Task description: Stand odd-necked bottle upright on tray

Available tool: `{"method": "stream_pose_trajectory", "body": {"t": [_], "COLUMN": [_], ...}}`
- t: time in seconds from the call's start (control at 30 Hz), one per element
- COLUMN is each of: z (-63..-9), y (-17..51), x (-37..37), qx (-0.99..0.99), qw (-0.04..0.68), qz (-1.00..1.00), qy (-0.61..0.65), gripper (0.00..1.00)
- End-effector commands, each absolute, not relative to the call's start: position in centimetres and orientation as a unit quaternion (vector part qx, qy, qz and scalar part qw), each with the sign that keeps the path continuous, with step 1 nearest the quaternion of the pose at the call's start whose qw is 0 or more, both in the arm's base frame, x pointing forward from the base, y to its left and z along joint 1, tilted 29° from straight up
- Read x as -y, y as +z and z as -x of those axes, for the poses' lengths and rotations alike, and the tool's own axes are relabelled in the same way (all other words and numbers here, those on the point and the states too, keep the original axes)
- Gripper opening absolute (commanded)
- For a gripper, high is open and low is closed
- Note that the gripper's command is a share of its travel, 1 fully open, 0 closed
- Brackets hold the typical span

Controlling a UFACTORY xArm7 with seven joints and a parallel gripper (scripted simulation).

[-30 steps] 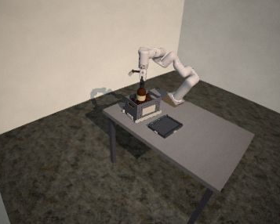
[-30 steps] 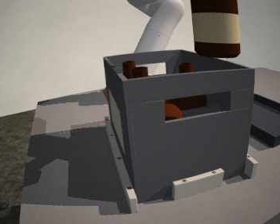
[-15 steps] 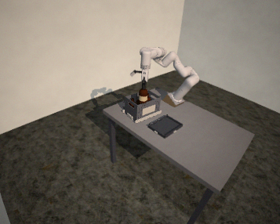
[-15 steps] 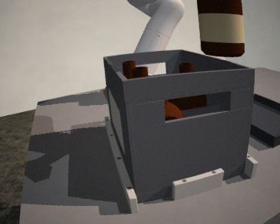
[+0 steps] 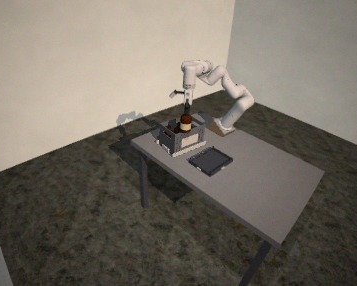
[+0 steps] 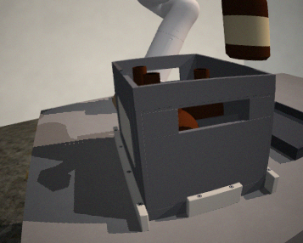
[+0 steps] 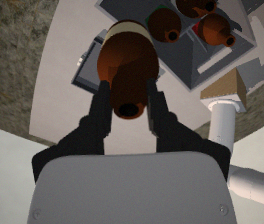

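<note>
My gripper (image 5: 187,104) (image 7: 128,90) is shut on the neck of a brown bottle (image 5: 186,123) (image 6: 246,28) (image 7: 127,63) with a cream label. The bottle hangs upright, clear above the dark grey crate (image 5: 180,141) (image 6: 202,161) (image 7: 126,3), near its side that faces the tray. Several other brown bottles (image 6: 146,76) (image 7: 164,24) stand in the crate; their necks show above the rim. The dark flat tray (image 5: 210,160) (image 6: 293,136) (image 7: 90,70) lies on the table beside the crate, partly under the held bottle in the wrist view.
The grey table (image 5: 268,190) (image 6: 75,170) carries the crate and tray at its far end. White brackets (image 6: 213,198) hold the crate's base. The arm's base (image 5: 223,126) stands at the table's far edge behind the crate.
</note>
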State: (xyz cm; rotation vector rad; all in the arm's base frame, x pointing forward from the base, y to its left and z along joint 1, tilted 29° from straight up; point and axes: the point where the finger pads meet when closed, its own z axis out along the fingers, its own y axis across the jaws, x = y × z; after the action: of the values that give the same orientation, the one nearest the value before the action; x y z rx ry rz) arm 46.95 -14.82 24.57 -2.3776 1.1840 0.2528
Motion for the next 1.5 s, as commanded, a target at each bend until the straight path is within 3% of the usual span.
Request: {"method": "stream_pose_trajectory", "body": {"t": [0.0, 1.47], "z": [-46.8, -43.4], "y": [25.0, 29.3], "x": [14.4, 6.4], "qx": [-0.432, -0.432], "qw": [0.235, 0.235], "qz": [0.866, 0.866], "qy": [0.09, 0.09], "gripper": [0.0, 0.0]}}
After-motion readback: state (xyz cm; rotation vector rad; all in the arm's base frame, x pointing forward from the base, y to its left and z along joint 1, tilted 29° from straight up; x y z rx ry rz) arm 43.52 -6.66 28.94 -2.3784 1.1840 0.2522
